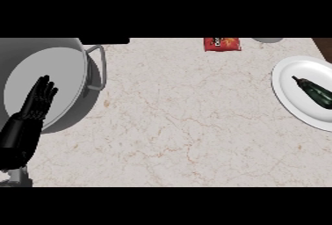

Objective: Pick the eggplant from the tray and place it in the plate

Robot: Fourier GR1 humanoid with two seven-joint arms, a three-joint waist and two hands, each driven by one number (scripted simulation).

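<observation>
Eggplant [315, 93], dark and glossy, lay on the white oval plate [292, 70] at the bench's [188, 123] right edge. Left hand [37, 102] was flat, fingers straight and together, over the round grey metal pot [62, 57]. Red packet [221, 43] sat far back on the speckled marble top.

A pale marble table [188, 127] is filling almost the whole view, its cream surface running with thin tan and brown veins. Even, soft light is falling across it, and objects are casting only faint grey shadows on the stone. Along the far edge a strip of dark background is showing, with a black bar [106, 41] lying at the left part of that edge. At the far right corner a small patch of brown, wood-like surface [323, 45] is peeking in beyond the table's edge. No walls, windows or floor can be made out.
</observation>
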